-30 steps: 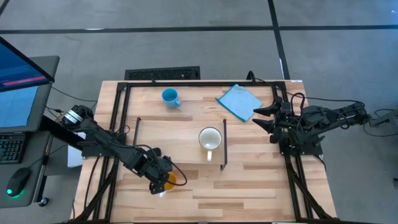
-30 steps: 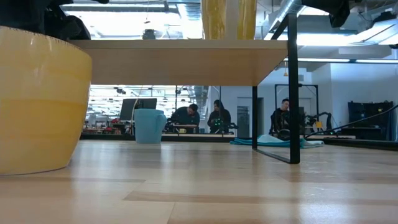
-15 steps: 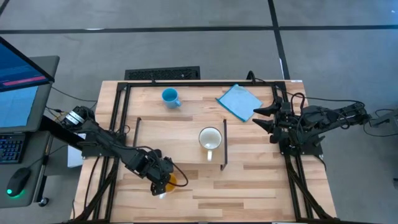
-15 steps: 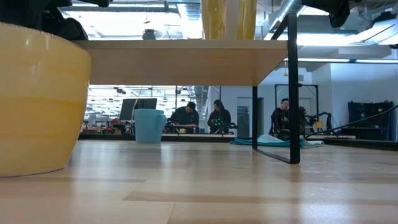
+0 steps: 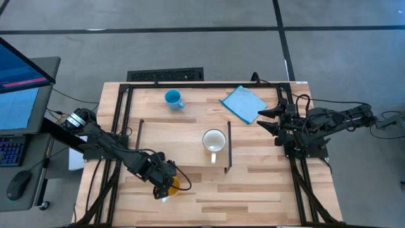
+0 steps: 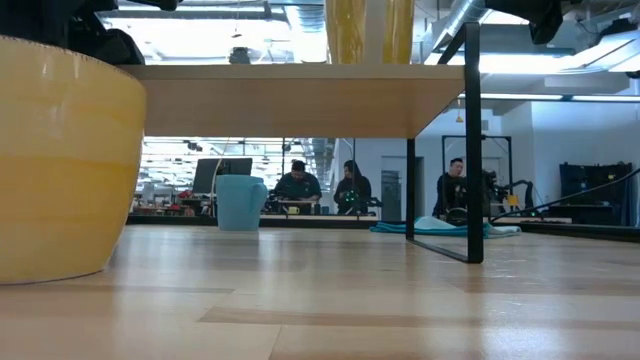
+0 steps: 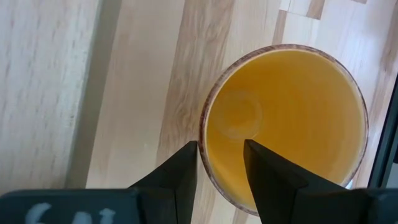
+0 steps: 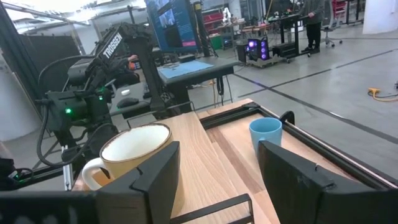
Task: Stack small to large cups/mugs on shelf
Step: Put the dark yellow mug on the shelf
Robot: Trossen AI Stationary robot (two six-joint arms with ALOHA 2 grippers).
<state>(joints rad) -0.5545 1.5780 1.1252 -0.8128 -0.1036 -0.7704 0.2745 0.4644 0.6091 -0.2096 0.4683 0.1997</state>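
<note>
The orange mug [image 5: 173, 184] stands upright on the table near the front left, and fills the left of the low view [image 6: 60, 160]. My left gripper [image 7: 221, 149] is open above it, pointing down, one finger inside the mug and one outside its wall. The white mug [image 5: 214, 142] stands on the shelf [image 5: 171, 142], toward the shelf's right end. The blue mug [image 5: 172, 98] stands on the table behind the shelf. My right gripper [image 5: 269, 120] waits open at the table's right edge. My left gripper comes from above with its fingers astride the orange mug's rim [image 7: 203, 134]. The inner finger [image 7: 261, 171] stands clear of the wall. Whether the outer finger [image 7: 185, 171] touches the rim, I cannot tell. The mug rests on the table.
A flat blue cloth [image 5: 243, 103] lies at the far right of the table. The shelf's board [image 6: 300, 100] stands on thin black legs [image 6: 470, 150]. People sit at desks in the room beyond the table [image 6: 300, 185].
</note>
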